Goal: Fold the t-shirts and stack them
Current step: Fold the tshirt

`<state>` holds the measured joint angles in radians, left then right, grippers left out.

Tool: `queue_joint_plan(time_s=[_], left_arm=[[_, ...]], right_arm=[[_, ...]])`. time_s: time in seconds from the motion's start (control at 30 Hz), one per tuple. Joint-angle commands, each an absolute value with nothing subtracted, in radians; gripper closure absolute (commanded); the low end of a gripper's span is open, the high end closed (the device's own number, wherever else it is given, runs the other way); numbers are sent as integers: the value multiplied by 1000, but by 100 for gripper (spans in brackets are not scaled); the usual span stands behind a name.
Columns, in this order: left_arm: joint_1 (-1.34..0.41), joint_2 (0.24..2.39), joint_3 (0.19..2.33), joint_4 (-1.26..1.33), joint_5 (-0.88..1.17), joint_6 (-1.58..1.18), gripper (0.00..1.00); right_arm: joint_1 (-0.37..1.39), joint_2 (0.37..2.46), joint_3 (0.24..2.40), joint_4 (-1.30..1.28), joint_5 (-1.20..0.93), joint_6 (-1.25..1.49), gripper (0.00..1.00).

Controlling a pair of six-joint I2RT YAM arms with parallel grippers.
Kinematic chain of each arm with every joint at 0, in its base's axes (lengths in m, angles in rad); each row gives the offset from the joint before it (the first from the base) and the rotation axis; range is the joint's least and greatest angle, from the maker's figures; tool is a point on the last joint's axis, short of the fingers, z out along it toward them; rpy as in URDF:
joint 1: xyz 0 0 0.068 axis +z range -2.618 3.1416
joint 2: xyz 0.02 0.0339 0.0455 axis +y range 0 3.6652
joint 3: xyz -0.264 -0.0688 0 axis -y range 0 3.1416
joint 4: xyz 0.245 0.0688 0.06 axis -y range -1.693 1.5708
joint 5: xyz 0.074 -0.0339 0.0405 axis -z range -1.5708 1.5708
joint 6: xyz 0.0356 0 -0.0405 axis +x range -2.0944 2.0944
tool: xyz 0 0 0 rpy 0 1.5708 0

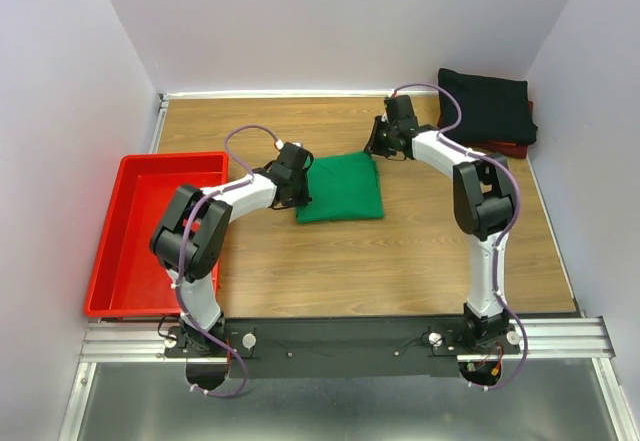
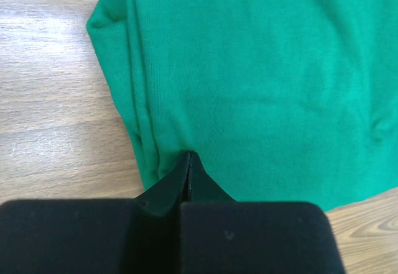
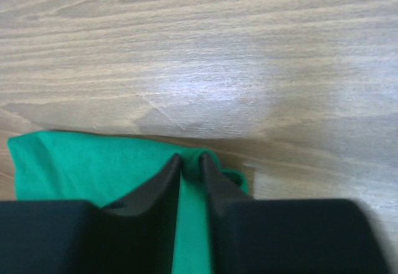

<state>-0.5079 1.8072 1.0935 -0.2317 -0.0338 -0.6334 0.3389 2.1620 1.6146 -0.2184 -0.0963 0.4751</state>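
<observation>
Left gripper (image 2: 188,165): jaws pressed together, pinching the edge of the folded bright green cloth t-shirt (image 1: 342,189). Right gripper (image 3: 189,162): narrow slit, with green cloth clamped in it at a shirt corner. In the top view the shirt lies flat on the wooden table (image 1: 400,261) at frame centre, between both grippers.

Red shirt (image 1: 510,148) (mostly) under black shirt (image 1: 487,104)

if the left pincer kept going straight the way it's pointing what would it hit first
The folded bright green cloth t-shirt. The left pincer is shut on its near edge, so it would probably just push further into that cloth.
</observation>
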Motion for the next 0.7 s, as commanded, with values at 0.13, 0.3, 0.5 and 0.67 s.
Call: queue_joint_plan(time_s=[0.13,0.3,0.5,0.67], left_arm=[[-509,1851,1055,-229,-35,-635,100],[-509,1861,1037,-222,-29,-632,100],[-509,1864,1025,-215,-26,-632,100],[-509,1858,1017,-210,-20,-629,100]], right_arm=[[331,2212,1658,-218,-66,512,89],[308,2218,1663,-219,-67,528,89],[296,2224,1664,-224,-63,525,89],[291,2217,1667,-222,-86,520,86]])
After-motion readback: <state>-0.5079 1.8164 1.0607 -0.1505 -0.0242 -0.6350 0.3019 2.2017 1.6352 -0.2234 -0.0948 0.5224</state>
